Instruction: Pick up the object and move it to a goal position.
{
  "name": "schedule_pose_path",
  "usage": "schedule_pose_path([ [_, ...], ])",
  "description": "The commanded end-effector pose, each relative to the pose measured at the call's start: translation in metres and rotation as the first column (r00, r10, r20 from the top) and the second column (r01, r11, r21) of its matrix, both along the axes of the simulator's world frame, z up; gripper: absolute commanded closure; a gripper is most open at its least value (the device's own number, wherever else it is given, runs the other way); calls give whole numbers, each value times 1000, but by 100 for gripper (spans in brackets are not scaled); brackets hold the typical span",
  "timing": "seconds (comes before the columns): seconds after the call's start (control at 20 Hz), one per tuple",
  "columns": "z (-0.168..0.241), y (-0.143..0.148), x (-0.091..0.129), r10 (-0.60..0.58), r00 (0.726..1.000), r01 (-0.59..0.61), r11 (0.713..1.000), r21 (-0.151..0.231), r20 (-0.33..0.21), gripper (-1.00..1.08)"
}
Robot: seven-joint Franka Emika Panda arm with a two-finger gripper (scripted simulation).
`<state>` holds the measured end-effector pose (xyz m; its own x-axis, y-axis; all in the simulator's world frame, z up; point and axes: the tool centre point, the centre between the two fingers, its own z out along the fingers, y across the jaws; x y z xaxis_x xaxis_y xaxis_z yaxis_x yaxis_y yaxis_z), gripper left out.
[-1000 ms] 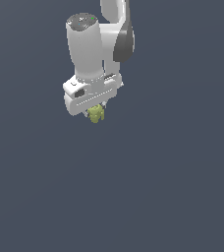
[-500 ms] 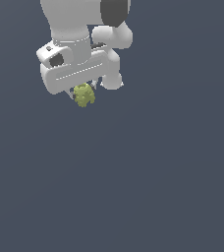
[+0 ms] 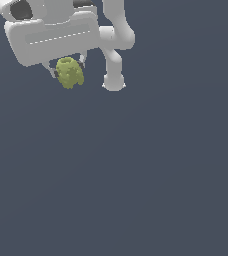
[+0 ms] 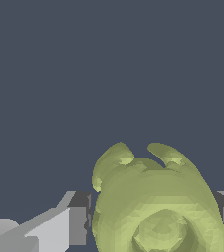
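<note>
Plain dark grey-blue background is filling both views. White gripper (image 3: 67,70) is hanging high at the exterior view's left, jaws clamping the olive-green lumpy object (image 3: 69,73) from both sides.

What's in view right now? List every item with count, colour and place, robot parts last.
object: one, olive yellow-green and lumpy, held between the gripper's fingers, upper part of the exterior view's left.
ground: one, plain dark grey-blue, filling the background of both views.
gripper: one, white body with grey fingers, closed on the object from both sides.
arm: one, white, just to the exterior view's right of the gripper.
</note>
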<state>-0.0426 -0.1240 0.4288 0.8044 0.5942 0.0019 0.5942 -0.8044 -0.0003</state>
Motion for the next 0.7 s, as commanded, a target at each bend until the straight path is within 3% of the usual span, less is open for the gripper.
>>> schedule_pose_path([
  [0.0, 18, -6, 3, 0, 1000, 0, 1000, 0, -1, 108],
  [0.65, 74, -23, 14, 0, 1000, 0, 1000, -1, -1, 108],
])
